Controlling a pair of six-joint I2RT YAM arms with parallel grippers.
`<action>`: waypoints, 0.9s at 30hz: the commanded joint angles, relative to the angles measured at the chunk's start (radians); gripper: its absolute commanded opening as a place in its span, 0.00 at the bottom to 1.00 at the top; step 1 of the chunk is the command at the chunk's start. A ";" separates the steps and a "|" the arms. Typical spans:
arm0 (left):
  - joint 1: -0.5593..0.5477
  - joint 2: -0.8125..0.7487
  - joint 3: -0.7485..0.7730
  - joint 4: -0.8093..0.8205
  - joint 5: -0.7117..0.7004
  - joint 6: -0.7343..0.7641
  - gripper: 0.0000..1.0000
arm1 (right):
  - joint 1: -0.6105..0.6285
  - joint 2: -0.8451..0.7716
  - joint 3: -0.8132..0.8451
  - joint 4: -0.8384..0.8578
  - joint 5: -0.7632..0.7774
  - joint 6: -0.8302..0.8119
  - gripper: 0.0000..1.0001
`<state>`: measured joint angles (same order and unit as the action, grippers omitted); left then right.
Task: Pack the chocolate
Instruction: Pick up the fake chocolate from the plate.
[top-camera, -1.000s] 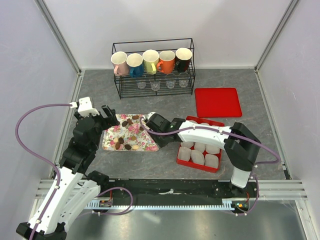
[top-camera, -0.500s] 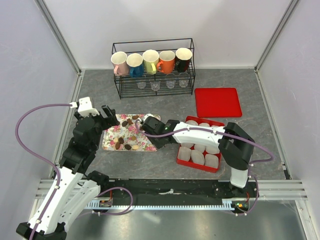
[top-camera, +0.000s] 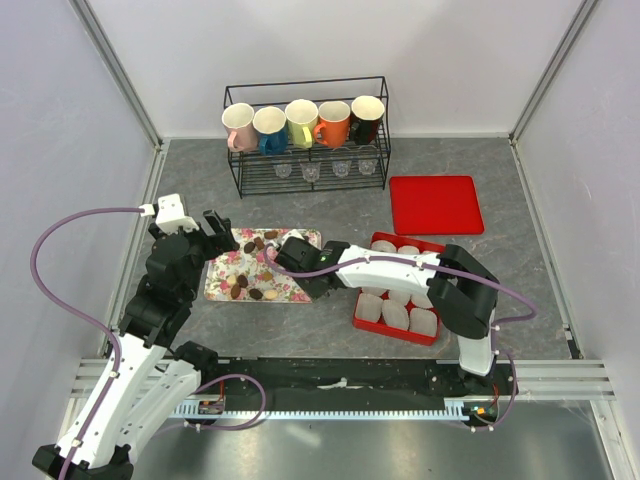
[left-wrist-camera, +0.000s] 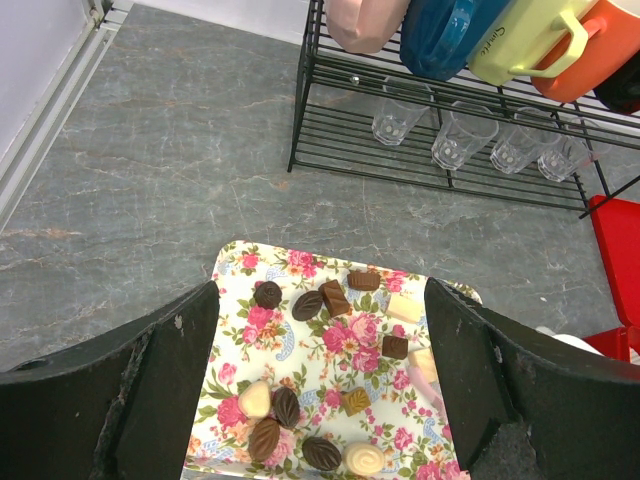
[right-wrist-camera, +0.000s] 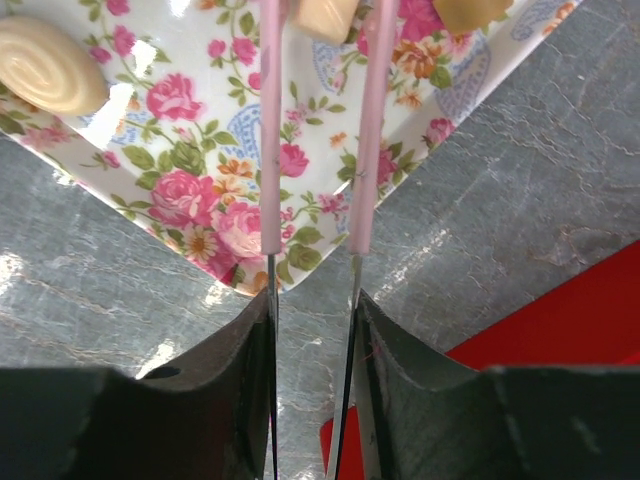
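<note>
Right gripper (right-wrist-camera: 312, 300), tongs (right-wrist-camera: 270, 150) astride chocolate (right-wrist-camera: 325, 14)

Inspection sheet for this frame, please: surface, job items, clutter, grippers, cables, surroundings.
Surface: grey marbled table.
Job's things: chocolates loose on the floral tray; red box holds white paper cups; red lid lies apart.
Clutter: wire rack with five mugs and glasses.
Grippers: left gripper open above the tray; right gripper shut on pink tweezers, tips astride a tan chocolate.
Cables: purple cable loops off each arm.
Surroundings: white walls, metal frame.
</note>
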<state>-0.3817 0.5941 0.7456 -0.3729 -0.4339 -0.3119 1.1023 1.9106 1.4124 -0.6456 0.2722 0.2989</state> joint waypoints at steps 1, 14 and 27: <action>0.006 -0.008 -0.008 0.017 0.009 0.023 0.90 | 0.008 -0.007 0.043 -0.034 0.062 -0.010 0.38; 0.006 -0.011 -0.008 0.015 0.007 0.025 0.90 | 0.010 -0.168 -0.038 0.009 0.073 -0.035 0.07; 0.004 -0.010 -0.009 0.017 0.007 0.025 0.89 | 0.010 -0.234 -0.104 0.041 0.032 -0.038 0.00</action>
<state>-0.3817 0.5880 0.7452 -0.3729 -0.4343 -0.3119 1.1046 1.6970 1.3281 -0.6380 0.3176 0.2649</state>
